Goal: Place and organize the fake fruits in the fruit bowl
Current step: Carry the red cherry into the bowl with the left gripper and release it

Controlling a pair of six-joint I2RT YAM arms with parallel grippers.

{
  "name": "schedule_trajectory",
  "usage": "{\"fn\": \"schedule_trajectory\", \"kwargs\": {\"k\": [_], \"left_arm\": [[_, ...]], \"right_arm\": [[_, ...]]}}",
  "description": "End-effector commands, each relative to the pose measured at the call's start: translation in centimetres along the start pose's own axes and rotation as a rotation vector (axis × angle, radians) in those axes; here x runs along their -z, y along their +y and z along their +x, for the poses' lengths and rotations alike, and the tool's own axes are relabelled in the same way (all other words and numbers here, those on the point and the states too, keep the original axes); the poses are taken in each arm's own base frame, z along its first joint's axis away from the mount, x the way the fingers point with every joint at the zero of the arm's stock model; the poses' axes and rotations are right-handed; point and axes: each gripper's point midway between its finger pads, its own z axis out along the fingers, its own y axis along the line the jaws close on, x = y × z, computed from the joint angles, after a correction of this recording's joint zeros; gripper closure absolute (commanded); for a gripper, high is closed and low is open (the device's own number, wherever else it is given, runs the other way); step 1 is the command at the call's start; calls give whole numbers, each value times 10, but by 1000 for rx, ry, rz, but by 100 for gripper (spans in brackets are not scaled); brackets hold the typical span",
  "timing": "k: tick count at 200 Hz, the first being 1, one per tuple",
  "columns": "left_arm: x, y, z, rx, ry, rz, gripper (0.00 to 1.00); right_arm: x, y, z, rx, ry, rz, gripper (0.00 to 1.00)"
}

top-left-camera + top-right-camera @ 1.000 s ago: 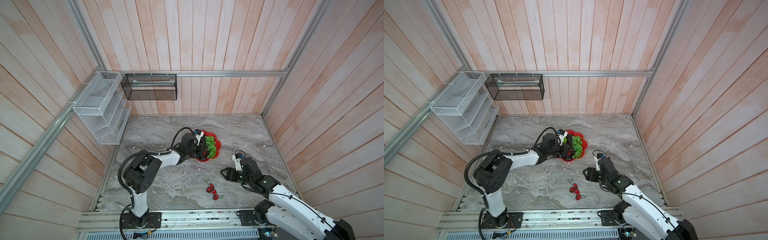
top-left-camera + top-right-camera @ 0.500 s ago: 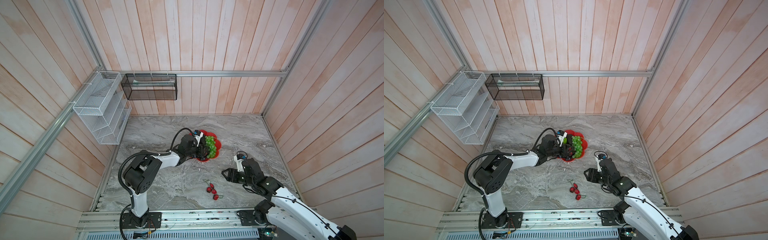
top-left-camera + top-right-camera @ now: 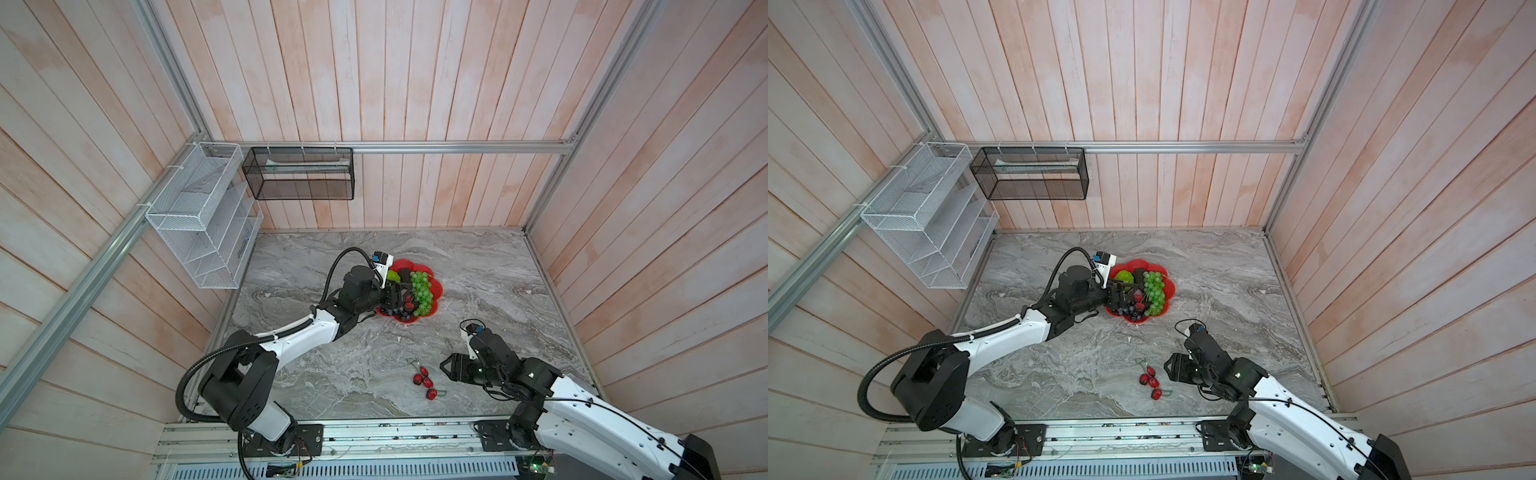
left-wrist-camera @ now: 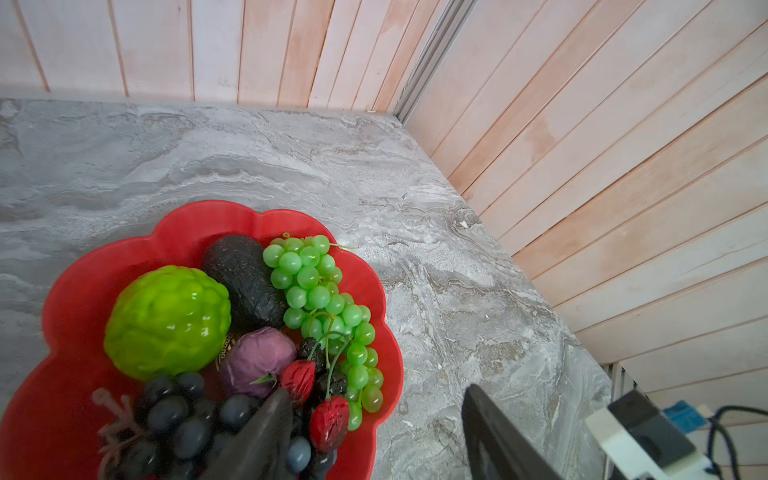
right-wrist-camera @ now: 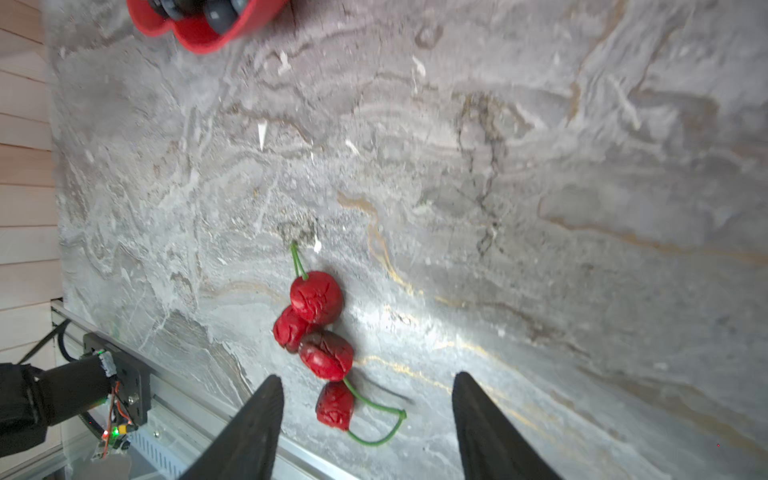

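Fruit bowl sits mid-table toward the back wall. It holds green grape bunch, lime-green ball, black oval, purple ball, dark grapes and two red stemmed fruits. Left gripper is over its rim, jaws apart, empty. Four loose red fruits lie on the marble table near the front rail. Right gripper is just beside them, jaws apart, empty.

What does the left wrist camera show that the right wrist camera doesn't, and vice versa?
Only the left wrist view: the green grape bunch, bumpy lime-green ball, black rough oval and purple-pink ball, inside the fruit bowl. Only the right wrist view: four red stemmed fruits loose on the table. Both: the fruit bowl, dark purple grapes in it, the table.
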Motion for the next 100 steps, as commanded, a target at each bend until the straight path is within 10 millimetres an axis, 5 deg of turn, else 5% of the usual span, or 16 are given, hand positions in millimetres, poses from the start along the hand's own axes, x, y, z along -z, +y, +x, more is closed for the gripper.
{"fn": "schedule_trajectory", "kwargs": {"k": [1,56,100], "left_arm": [[15,8,16,25,31,-42,32],[47,1,17,18,-17,-33,32],[54,1,22,18,-28,-28,32]], "right_arm": [[6,-12,18,-107,54,85,37],[-8,4,54,-253,217,31,44],[-16,6,63,-353,238,-34,45]]}}
